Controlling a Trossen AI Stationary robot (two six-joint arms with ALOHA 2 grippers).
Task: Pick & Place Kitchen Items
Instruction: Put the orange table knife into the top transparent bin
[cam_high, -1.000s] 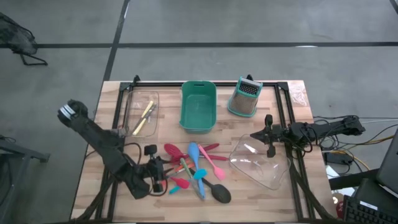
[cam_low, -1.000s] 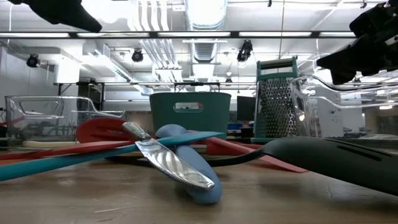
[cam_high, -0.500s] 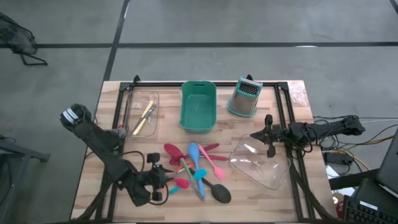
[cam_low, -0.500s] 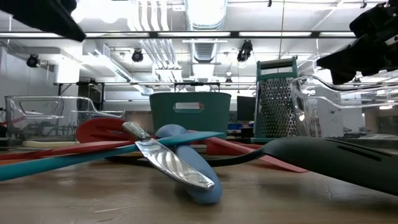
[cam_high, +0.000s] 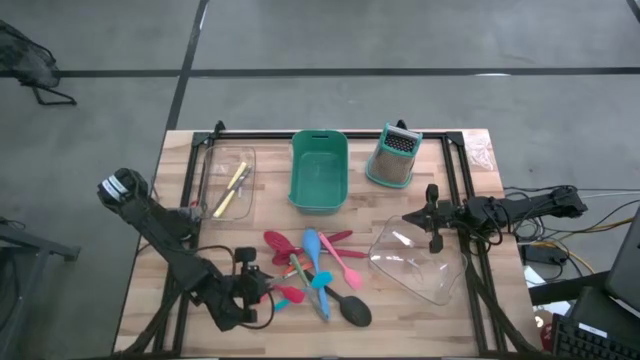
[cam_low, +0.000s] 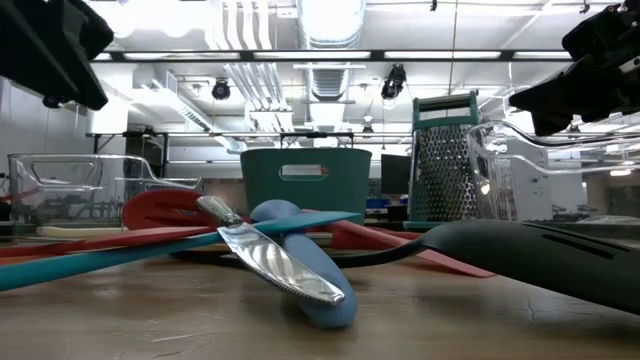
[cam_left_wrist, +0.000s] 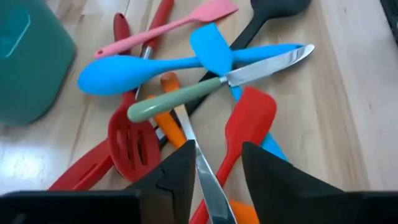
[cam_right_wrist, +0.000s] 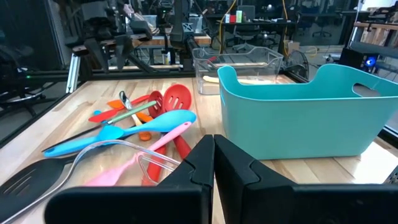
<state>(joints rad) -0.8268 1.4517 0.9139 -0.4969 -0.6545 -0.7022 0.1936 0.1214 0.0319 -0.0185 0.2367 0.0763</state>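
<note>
steel knife blade (cam_left_wrist: 208, 180) lies between the left end effector's (cam_left_wrist: 214, 177) parted fingers; right end effector (cam_right_wrist: 213, 163) closed.

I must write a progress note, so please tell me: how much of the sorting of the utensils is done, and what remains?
Little looks done: two thin yellow tools lie in the clear box, while the teal bin is empty. In hand: the left gripper is open over the pile of utensils, a metal blade between its fingers, nothing lifted. The right gripper is shut at the rim of the tipped clear container. The whole pile remains.
</note>
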